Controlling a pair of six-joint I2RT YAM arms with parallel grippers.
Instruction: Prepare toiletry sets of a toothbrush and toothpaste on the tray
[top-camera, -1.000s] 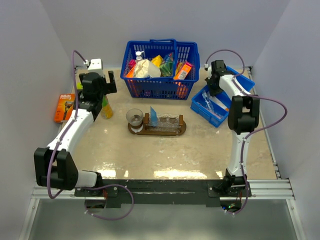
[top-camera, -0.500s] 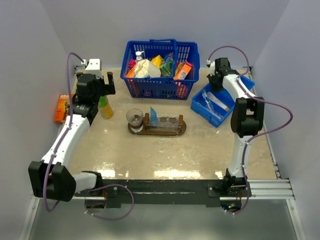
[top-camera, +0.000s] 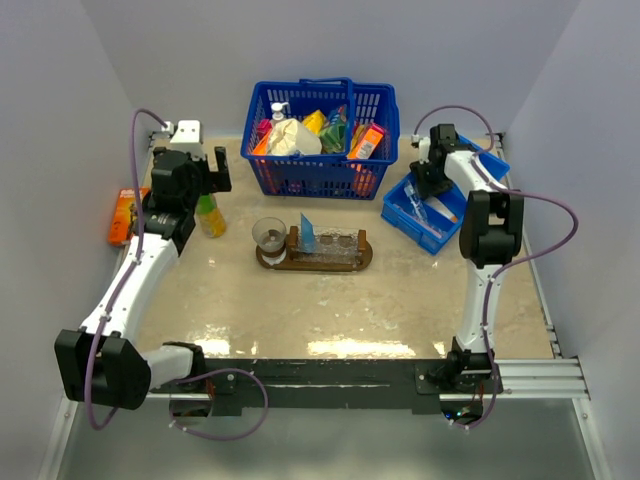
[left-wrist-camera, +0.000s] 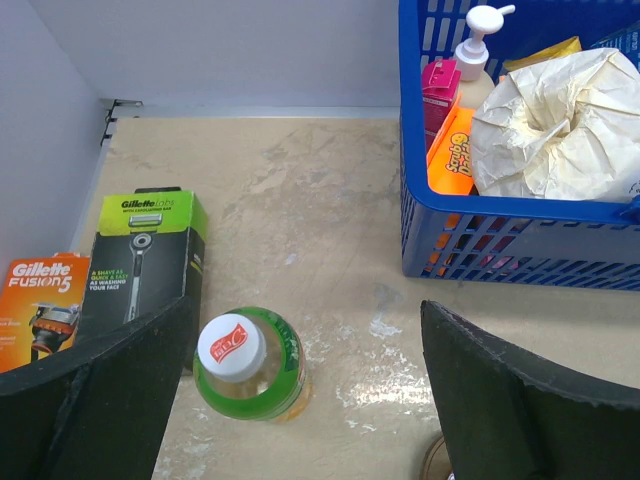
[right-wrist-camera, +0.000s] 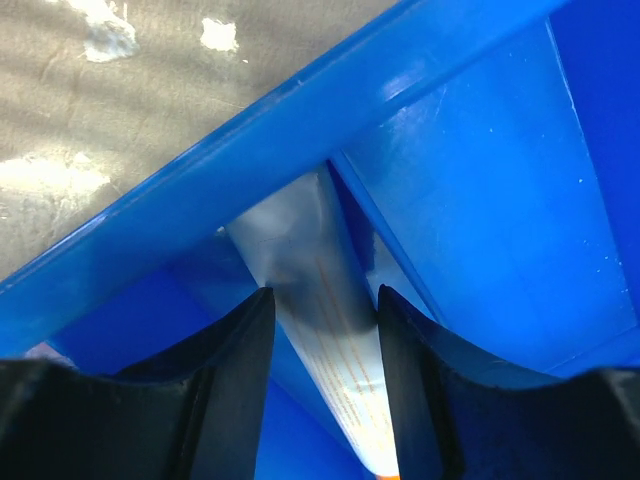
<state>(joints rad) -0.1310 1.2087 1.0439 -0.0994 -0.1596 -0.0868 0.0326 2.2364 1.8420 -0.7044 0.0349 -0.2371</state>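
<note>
Your left gripper (left-wrist-camera: 310, 400) has its jaws spread wide and holds nothing. It hangs well to the left of the tray (top-camera: 368, 256) and a little behind it, over a green bottle (left-wrist-camera: 250, 364) with a white cap.

On the tray, a flat blue tube (top-camera: 307, 233) stands upright in the row of clear glass cups (top-camera: 335, 241). Straight behind the tray sits the blue basket (top-camera: 320, 165).

To the right of the tray and slightly behind it, your right gripper (right-wrist-camera: 320, 375) is down inside the blue bin (top-camera: 396, 213). Its jaws are about half open and straddle a pale slim item (right-wrist-camera: 315, 290), one finger at each long edge. You cannot tell from the wrist view whether they are pressing it yet. It is the toothpaste, not a wrapped toothbrush.

The item lies flat, close under the bin's wall (right-wrist-camera: 300, 130). It looks very light, thin and glossy, so expect it to be slippery and to bend or swing if taken near one end. Grip it across its narrow width near the middle and close gently but fully. Then lift straight up before heading to the tray, because the bin wall is close enough to catch it.
</note>
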